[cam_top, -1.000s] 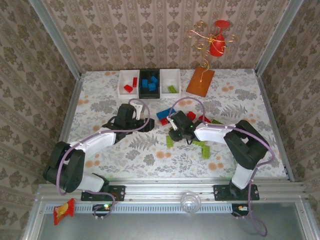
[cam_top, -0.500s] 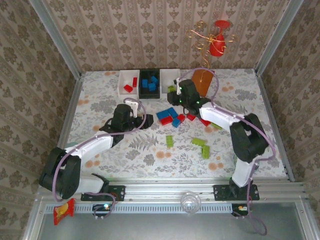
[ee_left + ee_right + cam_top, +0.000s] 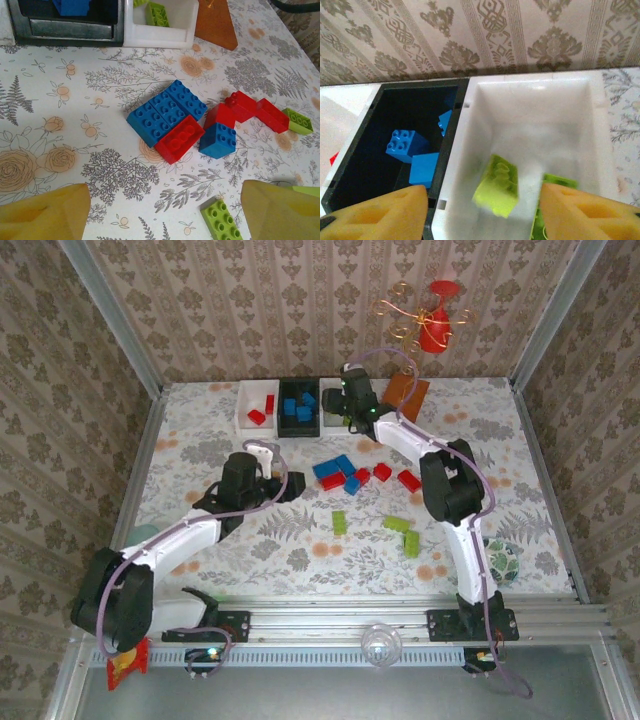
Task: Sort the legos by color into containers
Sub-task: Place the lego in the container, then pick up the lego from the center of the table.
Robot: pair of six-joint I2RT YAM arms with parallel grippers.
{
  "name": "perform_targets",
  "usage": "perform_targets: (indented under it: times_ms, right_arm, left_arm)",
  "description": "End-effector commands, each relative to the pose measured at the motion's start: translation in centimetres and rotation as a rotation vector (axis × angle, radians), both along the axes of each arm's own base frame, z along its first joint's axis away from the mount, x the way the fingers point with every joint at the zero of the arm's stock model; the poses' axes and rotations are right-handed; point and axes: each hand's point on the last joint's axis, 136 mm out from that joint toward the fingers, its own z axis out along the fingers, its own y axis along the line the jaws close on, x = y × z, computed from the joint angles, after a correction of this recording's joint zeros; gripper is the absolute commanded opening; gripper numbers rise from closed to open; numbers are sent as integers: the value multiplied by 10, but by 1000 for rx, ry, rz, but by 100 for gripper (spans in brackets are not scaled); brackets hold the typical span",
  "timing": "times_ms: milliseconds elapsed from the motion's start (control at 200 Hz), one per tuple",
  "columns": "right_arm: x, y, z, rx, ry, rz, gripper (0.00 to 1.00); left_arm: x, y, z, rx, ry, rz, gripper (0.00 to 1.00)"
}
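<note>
My right gripper (image 3: 482,216) hangs open over the right white bin (image 3: 535,105). A lime green brick (image 3: 497,185) shows blurred and free between its fingers inside that bin, beside another green brick (image 3: 559,181). The black bin (image 3: 395,115) to the left holds blue bricks (image 3: 402,142). My left gripper (image 3: 162,216) stands open low above the table, just short of a blue and red cluster (image 3: 167,112) and next to a green brick (image 3: 222,220). In the top view the right gripper (image 3: 345,406) covers the right bin and the left gripper (image 3: 296,486) sits left of the loose bricks (image 3: 337,470).
The left white bin (image 3: 255,405) holds red bricks. Red bricks (image 3: 408,480) and green bricks (image 3: 400,525) lie scattered mid-table. An orange board (image 3: 215,25) lies to the right of the bins. A red wire ornament (image 3: 437,325) stands at the back, and a patterned round thing (image 3: 500,560) sits near the right arm.
My right gripper swung from the table's middle back to the right white bin and opened, letting go of a green brick. The left gripper barely shifted.
</note>
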Motion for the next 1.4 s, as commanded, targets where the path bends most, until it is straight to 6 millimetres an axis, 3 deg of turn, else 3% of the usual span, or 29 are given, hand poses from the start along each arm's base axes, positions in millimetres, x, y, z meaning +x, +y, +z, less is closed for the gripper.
perform_targets:
  times_ms: [0, 105, 215, 365, 435, 530, 645, 765, 1050, 1240, 1395]
  right_arm:
    - [-23, 0, 57, 20, -56, 46, 66]
    - [-68, -7, 57, 12, -42, 102, 68]
    - [-127, -24, 33, -74, 31, 136, 69]
    - [-202, -68, -9, -194, 151, 112, 73]
    - [-227, -87, -26, -242, 206, 94, 76]
    - [-245, -106, -43, -306, 252, 60, 80]
    - [-251, -123, -59, -345, 313, 24, 84]
    - [-244, -129, -73, -357, 360, -1, 84]
    - [-215, -126, -91, -425, 420, 0, 73]
    - [-193, -123, -93, -462, 418, -17, 65]
    - [-187, -121, -106, -477, 455, -15, 62]
  left_arm:
    - [-6, 3, 1, 3, 5, -11, 81]
    - [-7, 1, 2, 14, -10, -34, 83]
    - [-7, -8, 1, 12, -24, -100, 85]
    - [-8, -29, 6, -47, -47, -223, 85]
    - [-8, -36, 5, -69, -58, -262, 85]
    - [-6, -42, -1, -80, -54, -287, 85]
    - [-5, -44, -8, -80, -27, -287, 85]
    - [-5, -39, -11, -64, -35, -266, 85]
    - [-8, -24, -10, 9, -62, -229, 85]
    - [-10, -21, -8, 15, -70, -222, 85]
    - [-10, -19, -8, 21, -74, -217, 85]
